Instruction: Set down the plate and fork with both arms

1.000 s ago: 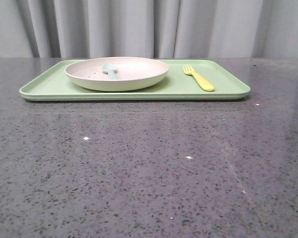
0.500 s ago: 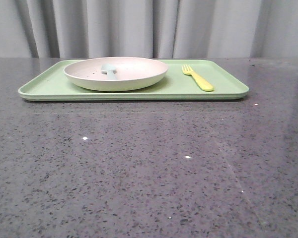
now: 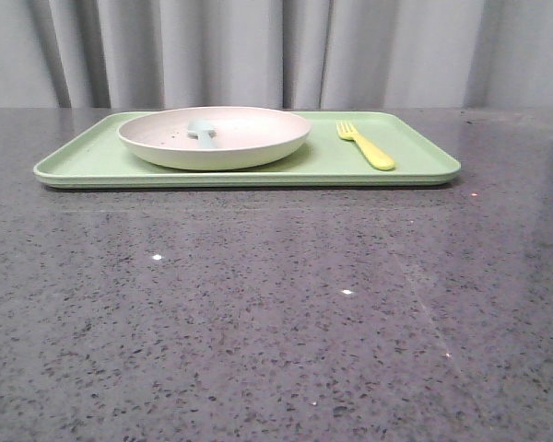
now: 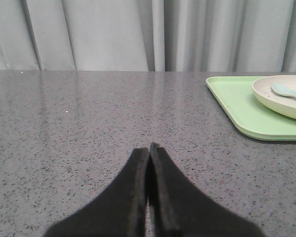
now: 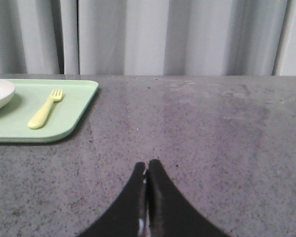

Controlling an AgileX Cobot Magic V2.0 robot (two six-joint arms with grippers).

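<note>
The off-white speckled plate [image 3: 214, 136] sits on the left half of the light-green tray [image 3: 101, 161], with a pale blue spoon [image 3: 203, 129] lying in it. The yellow fork [image 3: 367, 145] lies on the tray's right half, tines pointing away from me. The plate [image 4: 283, 96] and spoon [image 4: 286, 91] also show in the left wrist view, the fork [image 5: 45, 108] in the right wrist view. My left gripper [image 4: 149, 148] is shut and empty, low over the table, left of the tray. My right gripper [image 5: 147, 164] is shut and empty, right of the tray. Neither gripper shows in the front view.
The grey speckled table [image 3: 276, 313] runs from the tray to the near edge. Grey curtains [image 3: 276, 51] hang behind the table. The tray's corner shows in the left wrist view [image 4: 227, 94] and in the right wrist view [image 5: 74, 123].
The tray with plate and fork appears shifted very slightly left in the front view; nothing else differs.
</note>
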